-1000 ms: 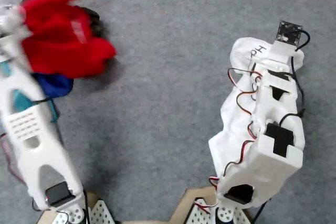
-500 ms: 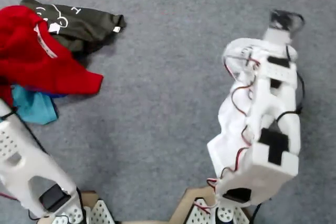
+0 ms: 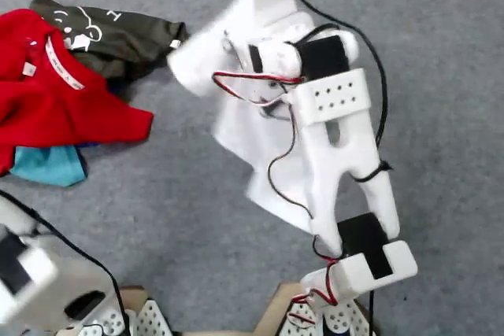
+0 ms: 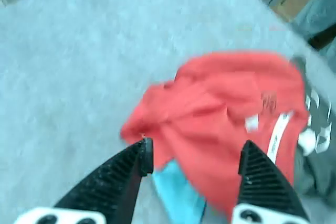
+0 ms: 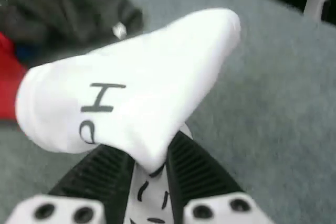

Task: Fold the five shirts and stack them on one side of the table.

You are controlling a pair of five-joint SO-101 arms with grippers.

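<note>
The white cloth shirt with black lettering (image 3: 236, 127) is being swung by the right arm from the 3 o'clock side of the grey felt-covered desk (image 3: 441, 53) toward its middle and 12 o'clock. Meanwhile the left arm is being drawn back to the 7 o'clock corner. A bunched fold of the white shirt is being pinched in the closed right end effector (image 5: 152, 156), and the rest is being trailed loose. The left end effector (image 4: 197, 150) is being held spread open and empty above the crumpled red shirt (image 3: 63, 108). The red shirt is lying at 9 to 10 o'clock on a teal shirt (image 3: 43, 164), just beside a dark shirt with white print (image 3: 118, 33). A fifth shirt cannot be made out with certainty. Judged from this, nothing is yet being folded or stacked: every visible shirt is rumpled, so nearly the whole task is left.
</note>
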